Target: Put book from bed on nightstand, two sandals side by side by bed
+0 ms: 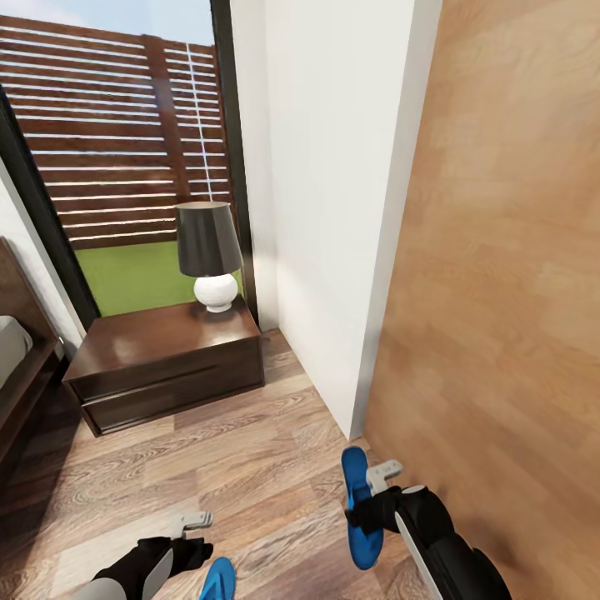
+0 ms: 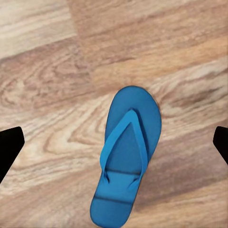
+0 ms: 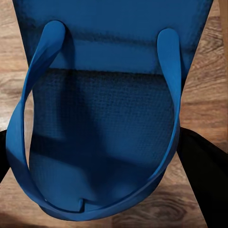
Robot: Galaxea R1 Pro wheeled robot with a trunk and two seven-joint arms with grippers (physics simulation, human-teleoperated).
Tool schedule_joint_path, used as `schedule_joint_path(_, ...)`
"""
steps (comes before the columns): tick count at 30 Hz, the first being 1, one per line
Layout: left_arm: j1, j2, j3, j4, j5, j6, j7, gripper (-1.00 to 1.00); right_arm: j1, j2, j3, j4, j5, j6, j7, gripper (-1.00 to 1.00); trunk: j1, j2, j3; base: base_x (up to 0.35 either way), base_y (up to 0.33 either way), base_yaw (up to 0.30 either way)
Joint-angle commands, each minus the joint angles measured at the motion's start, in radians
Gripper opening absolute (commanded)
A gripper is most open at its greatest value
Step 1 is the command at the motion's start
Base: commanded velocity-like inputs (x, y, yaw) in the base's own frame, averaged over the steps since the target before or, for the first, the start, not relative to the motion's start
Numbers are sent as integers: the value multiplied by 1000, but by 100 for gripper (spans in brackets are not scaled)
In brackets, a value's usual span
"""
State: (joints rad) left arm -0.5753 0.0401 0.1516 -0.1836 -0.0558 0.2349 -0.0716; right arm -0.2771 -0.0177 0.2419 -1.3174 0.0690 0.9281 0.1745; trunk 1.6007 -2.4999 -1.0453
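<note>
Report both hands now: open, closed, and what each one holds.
Left hand: open, holding nothing, above a sandal lying on the floor.
Right hand: closed on the other sandal.

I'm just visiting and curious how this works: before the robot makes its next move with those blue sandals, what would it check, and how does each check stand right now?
1. Right gripper closed on a sandal: ok; the right wrist view shows the fingers at its edges.
2. Left gripper open: ok, tips spread wide.
3. Second sandal centred under the left gripper: ok; it lies flat on the wood floor, not grasped.
4. Sandals side by side beside the bed: not ok.
5. Nightstand has room beside the lamp: ok.
6. Book's whereabouts: cannot tell.
</note>
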Motion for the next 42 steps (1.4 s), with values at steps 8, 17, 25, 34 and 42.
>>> schedule_joint_path(8,0,1,8,-1,-6,6,-5,100,-1,1,4,-42,6,54,7,-100,2,-2,-20,0,0,0)
schedule_joint_path(17,0,1,8,0,-4,0,-5,100,-1,17,3,-64,8,119,5,-100,6,-4,-55,0,0,0)
schedule_joint_path(25,0,1,8,-1,-4,-3,-5,100,-1,16,5,-66,13,119,5,-100,10,-6,-86,0,0,0)
schedule_joint_path(34,0,1,8,-2,-8,-3,-5,100,-1,16,51,-64,15,119,5,-100,13,-7,-117,0,0,0)
schedule_joint_path(42,0,1,7,-3,-8,-5,-6,100,-1,16,68,-61,15,119,5,-100,16,-9,-140,0,0,0)
